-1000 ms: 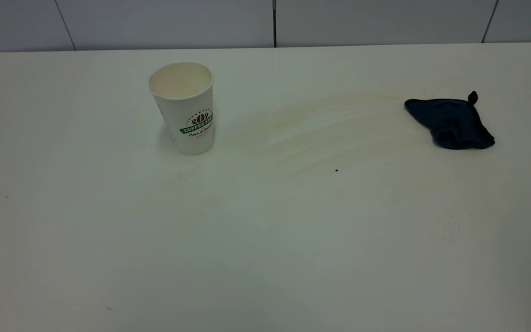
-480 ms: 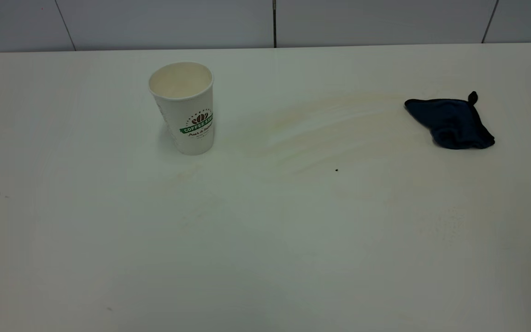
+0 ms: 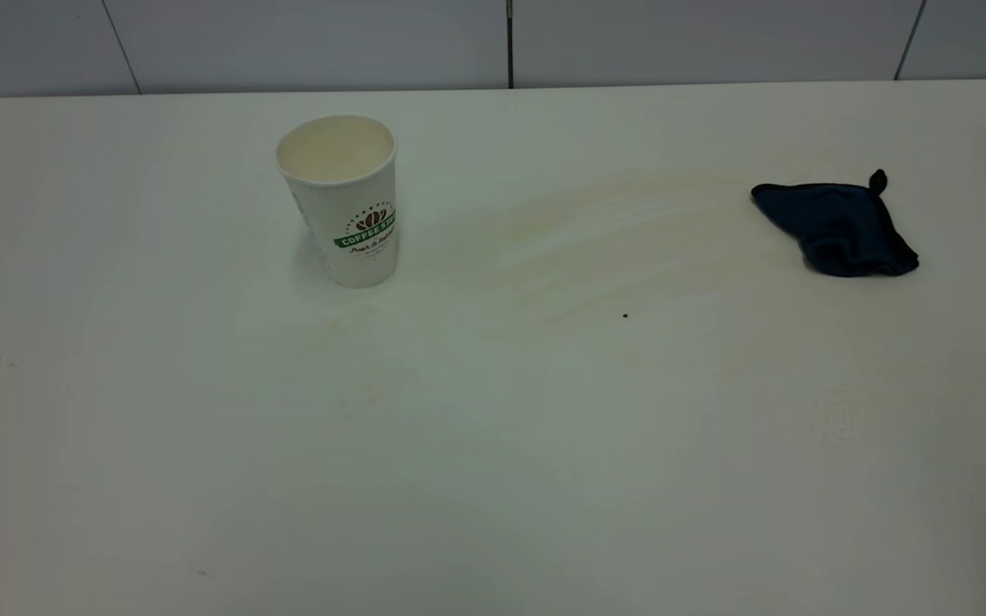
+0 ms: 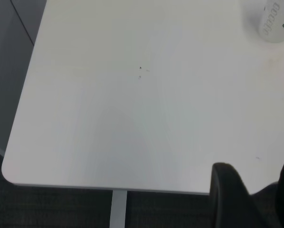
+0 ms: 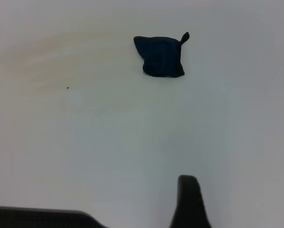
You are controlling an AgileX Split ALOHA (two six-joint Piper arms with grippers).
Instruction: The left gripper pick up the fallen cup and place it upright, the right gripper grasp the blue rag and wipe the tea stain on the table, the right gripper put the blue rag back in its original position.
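Looking from your right gripper [image 5: 189,202], holding nothing with finger gap unclear, the blue rag [image 5: 160,56] lies far off at upper middle, beyond reach.

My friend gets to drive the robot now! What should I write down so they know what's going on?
Left gripper: pulled back over the table's near edge, holding nothing; whether its fingers are open is unclear.
Right gripper: also back near the edge, only one dark finger in view, holding nothing.
White paper cup with the green COFFEE banner: standing upright on the off-white table, done.
Small dark navy-blue rag: lying crumpled at the right, released.
Tea stain: only pale tan streaks between cup and rag.
Left: all three steps look finished; maybe one more wipe if the streaks matter.
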